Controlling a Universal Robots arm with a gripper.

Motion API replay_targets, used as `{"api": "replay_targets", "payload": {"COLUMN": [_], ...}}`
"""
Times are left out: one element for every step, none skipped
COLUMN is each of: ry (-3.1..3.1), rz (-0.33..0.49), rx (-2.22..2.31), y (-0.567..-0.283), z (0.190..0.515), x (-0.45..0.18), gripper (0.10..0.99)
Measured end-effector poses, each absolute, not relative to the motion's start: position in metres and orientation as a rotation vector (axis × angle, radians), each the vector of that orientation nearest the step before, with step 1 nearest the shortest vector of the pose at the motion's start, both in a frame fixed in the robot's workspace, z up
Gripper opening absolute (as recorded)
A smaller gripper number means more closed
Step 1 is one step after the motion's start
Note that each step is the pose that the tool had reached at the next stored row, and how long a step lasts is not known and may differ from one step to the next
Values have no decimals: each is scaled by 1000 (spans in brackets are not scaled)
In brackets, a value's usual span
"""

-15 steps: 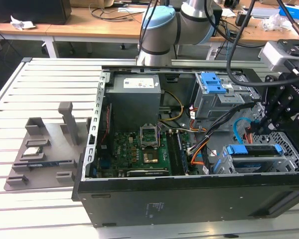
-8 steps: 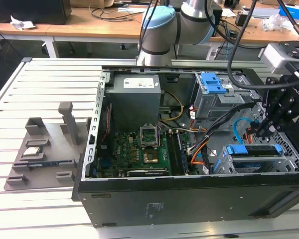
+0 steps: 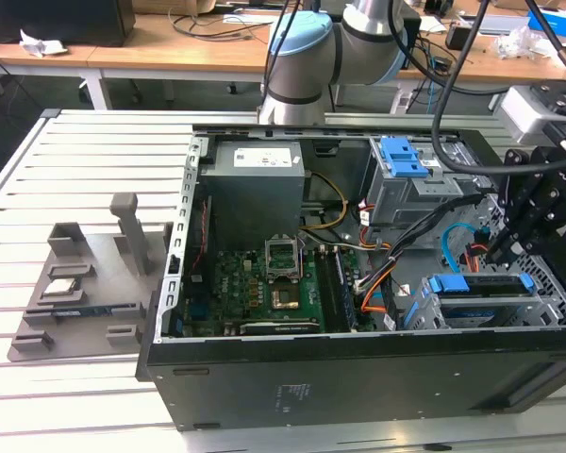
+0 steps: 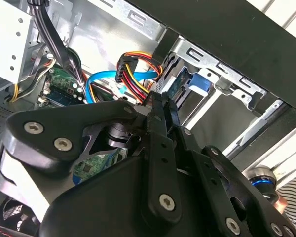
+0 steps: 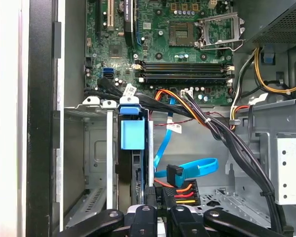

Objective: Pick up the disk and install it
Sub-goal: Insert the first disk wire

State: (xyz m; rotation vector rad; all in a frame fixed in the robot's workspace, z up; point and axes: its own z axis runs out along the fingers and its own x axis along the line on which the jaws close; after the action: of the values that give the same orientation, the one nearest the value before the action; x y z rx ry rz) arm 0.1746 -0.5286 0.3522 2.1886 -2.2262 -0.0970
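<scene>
Disk (image 5: 133, 133) in its blue carrier stands on edge in the metal drive cage (image 5: 91, 148) at the computer case's (image 3: 358, 377) front corner, as we see in the first wrist view. Our gripper (image 3: 498, 253) hangs just above it, fingers (image 4: 160, 116) pressed together with nothing between them, beside the blue data cable (image 5: 187, 168).

Disk (image 5: 133, 134) in its bright blue plastic carrier frame, standing on edge inside a drive bay slot of the open computer case, blue tab end outward, seen in the exterior view (image 3: 479, 286) near the case's front corner, right side
</scene>
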Motion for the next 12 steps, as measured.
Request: {"api": "replay_targets", "payload": {"ry": [-2226,-2226,-2226,-2226,-2226,-2226,-2226,-2226,-2226,-2226,-2226,-2226], "rz": [-97,-97,-97,-97,-97,-97,-97,-97,-97,-97,-96,-96], "rx": [2189,2189,2189,2189,2189,2189,2189,2189,2189,2188,2188,2188], "y": [-529,-530,-531,-532,-533,-534,-535,-536,-536,-536,-537,-537], "z": [352,352,352,352,351,351,350,350,349,349,348,348], "x": [175,175,174,174,174,174,174,174,174,174,174,175], "gripper": [169,169,169,169,169,169,169,169,169,169,169,169]}}
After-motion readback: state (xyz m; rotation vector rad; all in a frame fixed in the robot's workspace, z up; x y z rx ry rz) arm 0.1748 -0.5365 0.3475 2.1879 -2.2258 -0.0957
